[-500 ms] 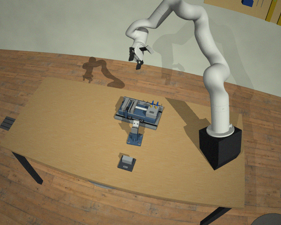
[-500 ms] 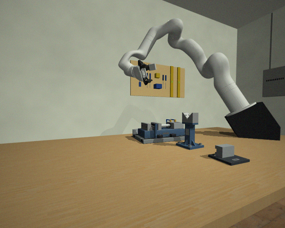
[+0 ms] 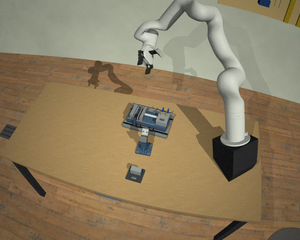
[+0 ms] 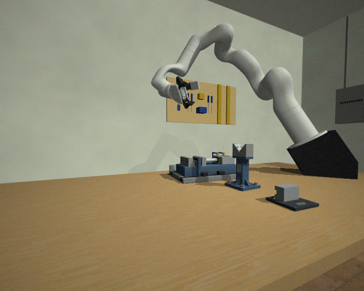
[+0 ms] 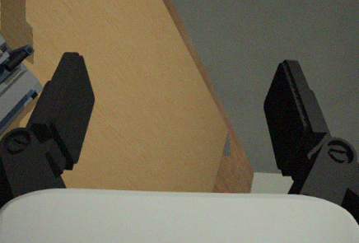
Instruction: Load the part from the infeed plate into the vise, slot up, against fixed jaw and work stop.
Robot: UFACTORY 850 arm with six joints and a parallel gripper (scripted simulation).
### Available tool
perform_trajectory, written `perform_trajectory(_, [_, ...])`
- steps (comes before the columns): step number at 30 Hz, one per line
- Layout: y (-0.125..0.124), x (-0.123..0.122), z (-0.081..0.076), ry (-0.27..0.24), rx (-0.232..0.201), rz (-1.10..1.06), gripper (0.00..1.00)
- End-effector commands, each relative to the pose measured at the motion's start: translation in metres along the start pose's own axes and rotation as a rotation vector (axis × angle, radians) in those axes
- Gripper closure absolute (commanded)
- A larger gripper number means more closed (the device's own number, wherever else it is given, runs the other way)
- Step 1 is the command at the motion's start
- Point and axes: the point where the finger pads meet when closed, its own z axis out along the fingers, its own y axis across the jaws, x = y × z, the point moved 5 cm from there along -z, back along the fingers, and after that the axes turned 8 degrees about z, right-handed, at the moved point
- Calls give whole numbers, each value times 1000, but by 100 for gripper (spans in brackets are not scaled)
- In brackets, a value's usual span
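Top view: the white arm point(image 3: 229, 85) rises from its black pedestal point(image 3: 251, 165) at the right of the frame and arches to the upper centre, where the gripper point(image 3: 144, 62) hangs high in the air, its dark fingers spread wide with nothing between them. Well below it, the gray part point(image 3: 135, 170) sits on the dark infeed plate point(image 3: 141, 178) at the lower centre of the wooden table point(image 3: 67, 134). Just above the plate in the frame stands the V-block point(image 3: 144, 132) on its blue post, and beyond that, at the middle of the frame, the blue-and-gray vise point(image 3: 148, 120), its jaws apart. In the exterior view, the gripper point(image 4: 184, 93) shows against a pegboard point(image 4: 226, 120) on the far wall.
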Motion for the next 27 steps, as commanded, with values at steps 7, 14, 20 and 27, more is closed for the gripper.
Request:
perform_trajectory(7, [-2, 0, 11, 24, 39, -5, 0])
perform_trajectory(14, [-16, -1, 71, 145, 249, -46, 0])
perform_trajectory(20, [-25, -1, 108, 213, 389, -93, 0])
perform_trajectory(27, [-35, 0, 155, 293, 583, -187, 0])
